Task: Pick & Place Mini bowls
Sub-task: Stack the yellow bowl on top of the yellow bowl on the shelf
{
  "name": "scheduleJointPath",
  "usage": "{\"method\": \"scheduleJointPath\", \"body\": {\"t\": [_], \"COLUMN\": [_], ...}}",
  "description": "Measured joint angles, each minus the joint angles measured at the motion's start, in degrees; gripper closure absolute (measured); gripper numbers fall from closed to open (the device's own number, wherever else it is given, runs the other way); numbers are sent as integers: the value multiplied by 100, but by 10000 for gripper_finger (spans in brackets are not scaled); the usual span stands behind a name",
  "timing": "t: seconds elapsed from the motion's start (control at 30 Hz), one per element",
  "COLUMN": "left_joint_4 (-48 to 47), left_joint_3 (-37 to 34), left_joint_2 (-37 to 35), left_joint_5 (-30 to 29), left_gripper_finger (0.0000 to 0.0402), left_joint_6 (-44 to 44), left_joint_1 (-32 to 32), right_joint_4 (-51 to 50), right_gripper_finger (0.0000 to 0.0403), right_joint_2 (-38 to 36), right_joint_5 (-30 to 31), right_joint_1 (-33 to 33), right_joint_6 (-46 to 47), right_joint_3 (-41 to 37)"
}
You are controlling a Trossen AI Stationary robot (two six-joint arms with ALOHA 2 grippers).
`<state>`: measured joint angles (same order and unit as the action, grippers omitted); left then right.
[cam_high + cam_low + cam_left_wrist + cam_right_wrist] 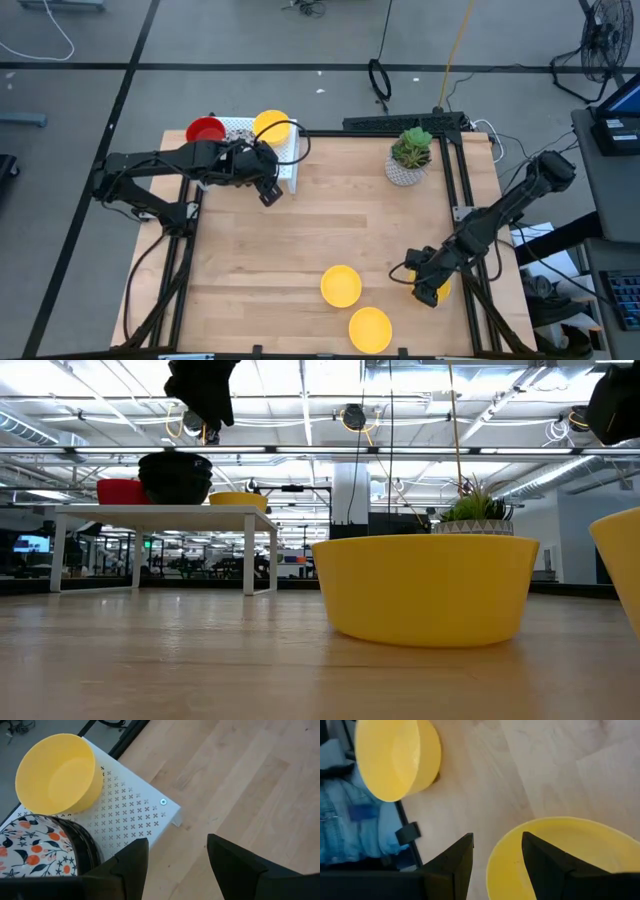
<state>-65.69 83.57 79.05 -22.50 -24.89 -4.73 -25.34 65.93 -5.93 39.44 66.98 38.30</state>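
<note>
Three plain yellow mini bowls stand on their bases at the table's near right: yellow bowl [341, 285], yellow bowl [370, 328], and a third yellow bowl [441, 289] under my right gripper [428, 288]. That gripper [497, 865] is open and hovers just above the third bowl's rim [492, 857]. In the low view it hangs clear of the bowls. On the white rack [287, 158] sit a red bowl [206, 130], a yellow bowl [55, 772] and a stack of dark-walled bowls, the top one with a floral inside [30, 847]. My left gripper [177, 865] is open, above the rack's near corner.
A potted plant [410, 155] stands at the table's far right. The rack stands on short legs [160, 510] at the far left. The table's middle [330, 220] is bare wood. Blue cloth [350, 820] shows past the table edge beside a yellow bowl [395, 757].
</note>
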Motion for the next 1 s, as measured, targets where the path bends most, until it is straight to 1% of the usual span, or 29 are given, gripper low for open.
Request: {"method": "scheduleJointPath", "body": {"t": [0.23,0.43,0.6,0.7,0.83,0.9,1.0], "left_joint_4": [0,0,0,0,0,0,0], "left_joint_3": [0,0,0,0,0,0,0], "left_joint_2": [0,0,0,2,2,2,2], "left_joint_5": [0,2,2,2,4,2,2], "left_gripper_finger": [195,194,195,195,195,194,195], "left_joint_6": [-8,-6,-1,38,36,36,37], "left_joint_1": [0,0,0,0,0,0,0], "right_joint_4": [93,85,60,28,9,5,8], "right_gripper_finger": [248,248,248,248,248,248,249], "right_joint_2": [288,728,967,955,848,821,813], "right_joint_5": [5,15,6,22,349,619,1078], "right_joint_1": [0,-6,-27,-107,-219,-276,-343], "right_joint_6": [80,230,105,-179,-790,-1263,-2220], "right_joint_3": [-2,-2,5,7,-3,-7,-7]}}
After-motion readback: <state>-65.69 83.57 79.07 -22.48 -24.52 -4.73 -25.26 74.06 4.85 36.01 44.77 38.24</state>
